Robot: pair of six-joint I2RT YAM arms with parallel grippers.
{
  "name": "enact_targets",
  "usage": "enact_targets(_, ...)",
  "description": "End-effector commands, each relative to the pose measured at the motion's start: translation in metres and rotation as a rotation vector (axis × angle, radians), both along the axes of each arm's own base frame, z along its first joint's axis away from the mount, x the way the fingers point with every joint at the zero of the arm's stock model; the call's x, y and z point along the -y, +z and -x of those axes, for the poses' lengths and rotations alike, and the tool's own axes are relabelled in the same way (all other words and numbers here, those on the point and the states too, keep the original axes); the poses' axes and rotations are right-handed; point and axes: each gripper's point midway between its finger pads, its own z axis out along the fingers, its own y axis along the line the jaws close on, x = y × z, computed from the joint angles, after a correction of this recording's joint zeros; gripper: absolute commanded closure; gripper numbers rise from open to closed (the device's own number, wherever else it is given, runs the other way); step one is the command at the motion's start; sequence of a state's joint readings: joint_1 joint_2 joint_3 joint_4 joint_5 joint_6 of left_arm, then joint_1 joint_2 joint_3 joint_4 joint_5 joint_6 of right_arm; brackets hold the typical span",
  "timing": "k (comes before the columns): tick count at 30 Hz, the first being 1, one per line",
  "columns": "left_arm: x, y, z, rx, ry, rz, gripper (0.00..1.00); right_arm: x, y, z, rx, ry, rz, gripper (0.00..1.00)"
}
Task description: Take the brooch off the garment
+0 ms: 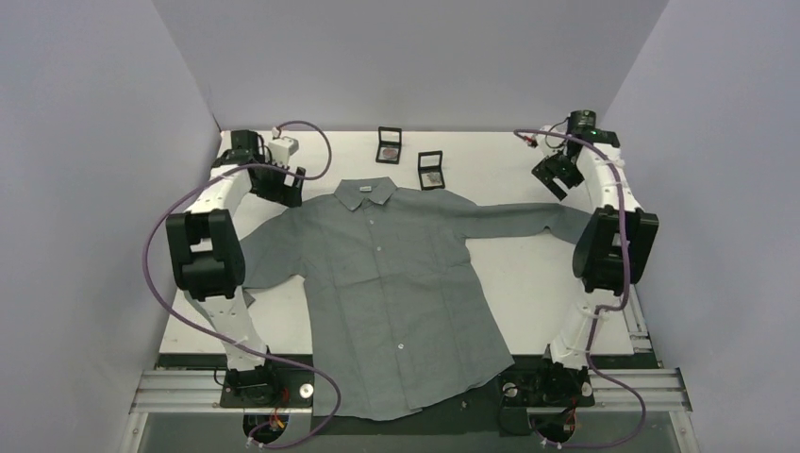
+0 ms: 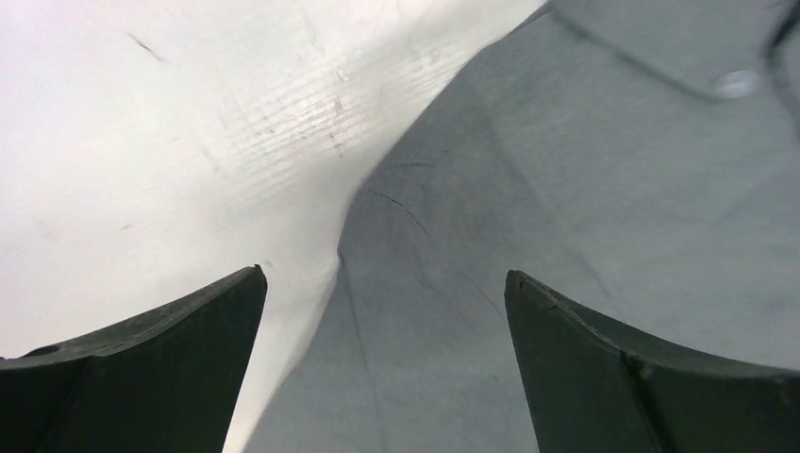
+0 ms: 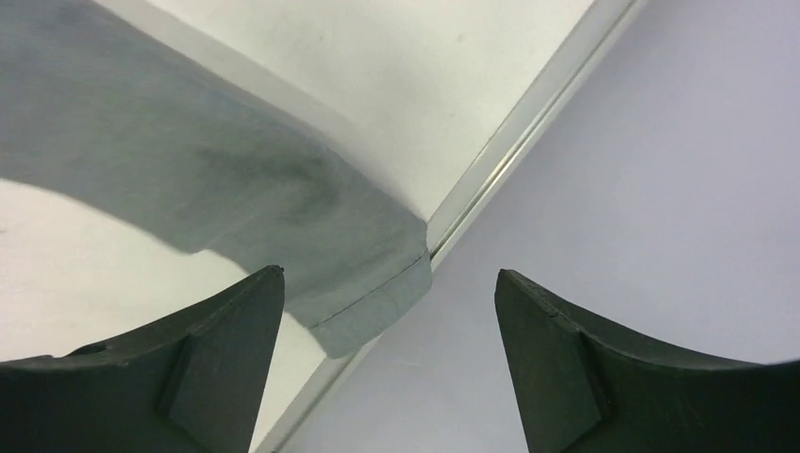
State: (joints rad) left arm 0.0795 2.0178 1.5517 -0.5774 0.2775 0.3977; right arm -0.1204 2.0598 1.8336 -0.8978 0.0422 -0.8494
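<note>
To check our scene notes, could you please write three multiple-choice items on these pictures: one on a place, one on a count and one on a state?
1. Where do the black boxes lie?
A) beyond the collar of the shirt
B) on its hem
C) under a sleeve

2. How many black boxes are there?
A) one
B) two
C) four

3. How does the right tool stand?
A) shut on a button
B) open, holding nothing
C) shut on a box

Key:
1 A: both rest on the table past the collar.
2 B: only two show in the top view.
3 B: its fingers stand wide apart over the cuff.
</note>
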Motion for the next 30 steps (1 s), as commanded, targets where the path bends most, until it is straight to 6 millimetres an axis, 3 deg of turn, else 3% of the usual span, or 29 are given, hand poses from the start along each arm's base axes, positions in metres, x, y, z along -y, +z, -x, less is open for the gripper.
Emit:
enact_targets(1,0.017,0.119,0.007,0.194,0.000,0.129,0.04,-0.058,0.094,0.017,0.225,0.040,-0.320,0.22)
enact_targets(5,0.016,0.156,0.035,0.232,0.003,0.192,0.04,-0.092,0.132,0.036,0.310,0.052,-0.502,0.22)
enact_targets(6,0.007,0.165,0.045,0.252,0.022,0.200,0.04,-0.097,0.149,0.040,0.359,0.061,-0.521,0.21)
enact_targets(7,0.005,0.168,0.051,0.259,0.031,0.221,0.04,-0.104,0.145,0.047,0.351,0.040,-0.570,0.21)
enact_targets(8,-0.006,0.175,0.062,0.276,0.063,0.223,0.04,-0.107,0.159,0.052,0.395,0.047,-0.583,0.21)
enact_targets(9,-0.016,0.170,0.071,0.266,0.093,0.228,0.04,-0.112,0.145,0.062,0.363,0.020,-0.617,0.21)
enact_targets(10,-0.021,0.178,0.080,0.289,0.102,0.219,0.04,-0.113,0.157,0.066,0.409,0.025,-0.623,0.21)
enact_targets(11,-0.031,0.170,0.089,0.274,0.129,0.208,0.04,-0.115,0.145,0.074,0.389,-0.002,-0.645,0.21)
enact_targets(12,-0.033,0.176,0.097,0.296,0.136,0.194,0.04,-0.115,0.154,0.078,0.436,0.005,-0.646,0.21)
enact_targets(13,-0.040,0.165,0.105,0.281,0.159,0.177,0.04,-0.114,0.134,0.086,0.406,-0.035,-0.661,0.21)
enact_targets(14,-0.045,0.168,0.113,0.299,0.177,0.148,0.04,-0.113,0.124,0.092,0.407,-0.047,-0.663,0.21)
enact_targets(15,-0.047,0.154,0.120,0.278,0.194,0.136,0.04,-0.108,0.117,0.096,0.404,-0.070,-0.660,0.21)
enact_targets(16,-0.051,0.155,0.126,0.294,0.214,0.104,0.04,-0.105,0.103,0.099,0.396,-0.087,-0.662,0.21)
enact_targets(17,-0.052,0.142,0.132,0.273,0.227,0.099,0.04,-0.098,0.096,0.101,0.395,-0.122,-0.670,0.21)
enact_targets(20,-0.054,0.128,0.142,0.279,0.265,0.083,0.04,-0.086,0.064,0.104,0.350,-0.190,-0.709,0.21)
enact_targets(25,-0.053,0.101,0.141,0.231,0.305,0.119,0.04,-0.063,0.039,0.102,0.340,-0.270,-0.723,0.21)
enact_targets(30,-0.056,0.096,0.126,0.215,0.338,0.150,0.04,-0.055,0.033,0.101,0.331,-0.290,-0.701,0.21)
